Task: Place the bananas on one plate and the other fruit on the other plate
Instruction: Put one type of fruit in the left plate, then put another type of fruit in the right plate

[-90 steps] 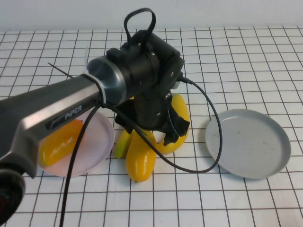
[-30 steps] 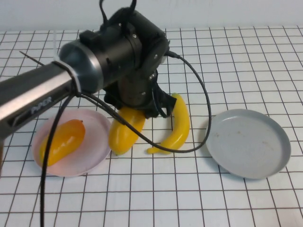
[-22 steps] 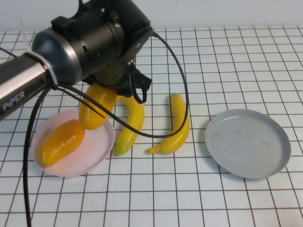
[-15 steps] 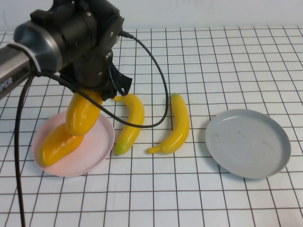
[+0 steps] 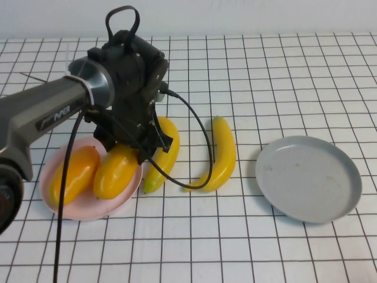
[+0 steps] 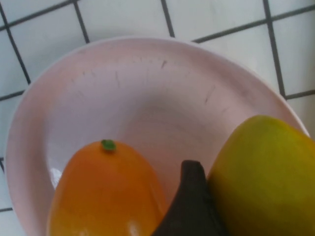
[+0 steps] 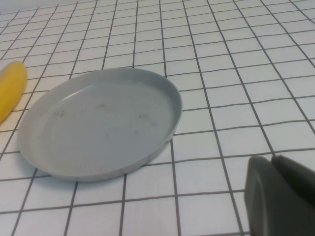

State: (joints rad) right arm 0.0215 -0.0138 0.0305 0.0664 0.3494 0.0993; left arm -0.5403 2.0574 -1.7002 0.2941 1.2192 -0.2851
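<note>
Two fruits [image 5: 97,171] on left plate [image 5: 88,203]; bananas [image 5: 221,154] between plates.

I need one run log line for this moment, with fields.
left hand: over pink plate, at yellow mango | orange mango: on plate | bananas: on table | right hand: beside grey plate

Gridded table [image 5: 294,247]: plates [image 5: 308,178], bananas [image 5: 221,154].

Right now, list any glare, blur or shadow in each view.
High view: sharp; glossy highlights on the mangoes and bananas; the left gripper shades the pink plate. Left wrist view: close and soft; a dark fingertip between the two mangoes; glints on the orange one. Right wrist view: grey plate fairly sharp, right gripper blurred at the corner.
</note>
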